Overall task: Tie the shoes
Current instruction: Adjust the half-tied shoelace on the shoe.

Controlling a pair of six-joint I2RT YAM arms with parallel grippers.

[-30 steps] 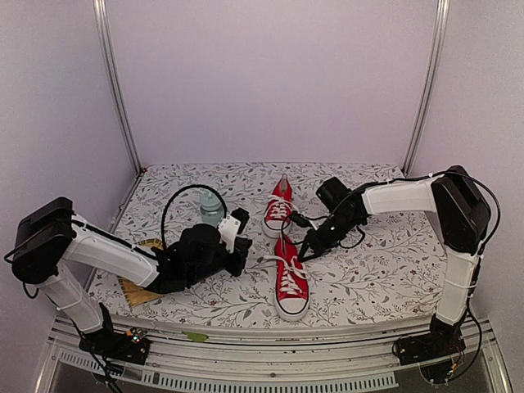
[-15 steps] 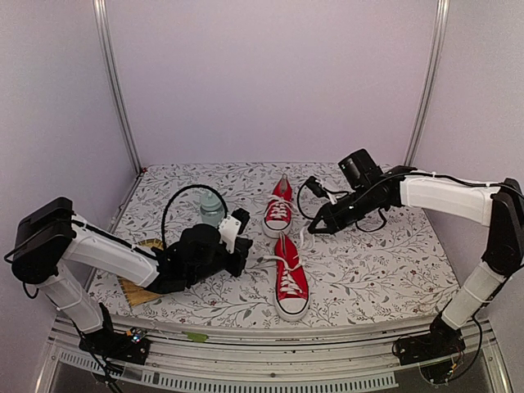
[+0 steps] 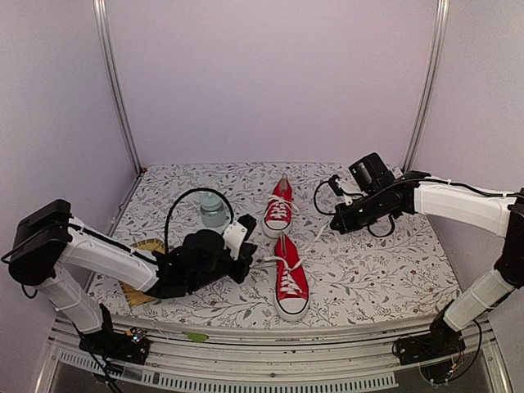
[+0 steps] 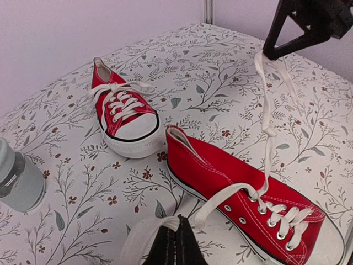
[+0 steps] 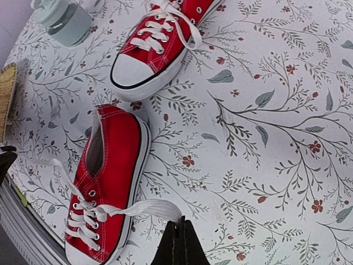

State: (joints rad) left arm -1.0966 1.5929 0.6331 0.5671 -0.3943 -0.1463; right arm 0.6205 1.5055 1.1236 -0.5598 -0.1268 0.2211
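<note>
Two red sneakers lie mid-table. The near shoe [image 3: 291, 282] points its white toe toward me, laces untied; it also shows in the left wrist view [image 4: 242, 193] and the right wrist view [image 5: 110, 182]. The far shoe [image 3: 278, 209] has its laces in a bow. My left gripper [image 3: 250, 264] is shut on one white lace end [image 4: 151, 232], just left of the near shoe. My right gripper [image 3: 336, 227] is shut on the other lace end [image 5: 149, 207], held up and to the right of the shoe; the lace [image 4: 267, 116] runs slack to it.
A clear bottle with a pale green band [image 3: 213, 209] stands left of the far shoe. A tan woven mat [image 3: 139, 274] lies under my left arm. The floral tablecloth [image 3: 377, 270] covers the table, with white walls on three sides.
My right gripper has lifted and pulled away to the right with its lace end, drawing the lace out. My left gripper has shifted slightly right toward the near shoe.
</note>
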